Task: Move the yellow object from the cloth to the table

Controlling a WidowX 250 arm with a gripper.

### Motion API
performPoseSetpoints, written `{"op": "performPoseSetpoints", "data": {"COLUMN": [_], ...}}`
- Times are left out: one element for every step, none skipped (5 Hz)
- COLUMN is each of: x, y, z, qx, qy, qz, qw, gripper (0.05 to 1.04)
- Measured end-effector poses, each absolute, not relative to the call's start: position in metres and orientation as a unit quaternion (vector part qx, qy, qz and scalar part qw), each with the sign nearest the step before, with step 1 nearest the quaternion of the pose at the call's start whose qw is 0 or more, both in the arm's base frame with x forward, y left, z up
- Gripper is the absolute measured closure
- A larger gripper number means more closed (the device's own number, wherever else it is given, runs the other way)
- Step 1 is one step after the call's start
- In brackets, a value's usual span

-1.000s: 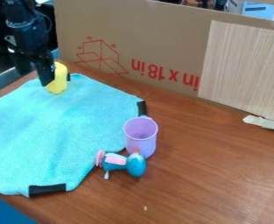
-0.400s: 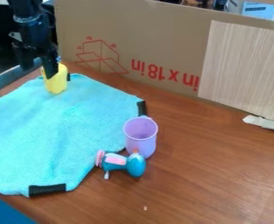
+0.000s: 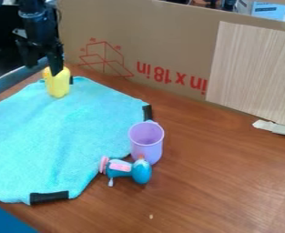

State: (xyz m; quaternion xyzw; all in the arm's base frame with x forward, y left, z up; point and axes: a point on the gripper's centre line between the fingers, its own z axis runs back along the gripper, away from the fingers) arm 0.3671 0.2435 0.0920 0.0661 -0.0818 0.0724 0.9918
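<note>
- The black gripper (image 3: 43,64) hangs at 10 o'clock in the view, its two fingers apart, one of them overlapping the top of the yellow object in sight; whether they touch cannot be told.
- The yellow object (image 3: 58,86) is upright on the turquoise cloth (image 3: 53,132), near its 12 o'clock edge.
- The purple cup (image 3: 147,150) stands upright just below the view's centre, toward 6 o'clock, beside the cloth's edge. Its round mouth faces up and shows purple inner wall; its bottom cannot be made out.
- The blue and pink toy (image 3: 127,170) lies on its side at the cup's 7 o'clock, close by its base.
- Black clips sit on the cloth's border, one (image 3: 147,112) at its 2 o'clock, another (image 3: 49,197) at its 6 o'clock.
- The brown wooden table (image 3: 223,173) spreads from 3 to 6 o'clock.
- The cardboard panel (image 3: 138,36) rises at 12 o'clock, with a pale wood-grain board (image 3: 254,68) against it at 2 o'clock.
</note>
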Motion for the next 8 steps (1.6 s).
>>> {"op": "performPoseSetpoints", "data": {"x": [0.375, 0.381, 0.389, 0.394, 0.398, 0.403, 0.401, 0.402], "y": [0.239, 0.234, 0.227, 0.220, 0.214, 0.203, 0.183, 0.142], "z": [0.092, 0.093, 0.094, 0.094, 0.094, 0.092, 0.092, 0.101], "qx": [0.064, 0.064, 0.070, 0.076, 0.081, 0.072, 0.042, 0.005], "qy": [-0.082, -0.087, -0.096, -0.099, -0.100, -0.101, -0.097, -0.100], "qz": [0.066, 0.064, 0.059, 0.055, 0.051, 0.038, 0.021, -0.028], "qw": [0.992, 0.992, 0.991, 0.991, 0.990, 0.992, 0.994, 0.995], "gripper": [0.124, 0.400, 0.705, 0.925, 1.004, 1.006, 1.006, 1.006]}}
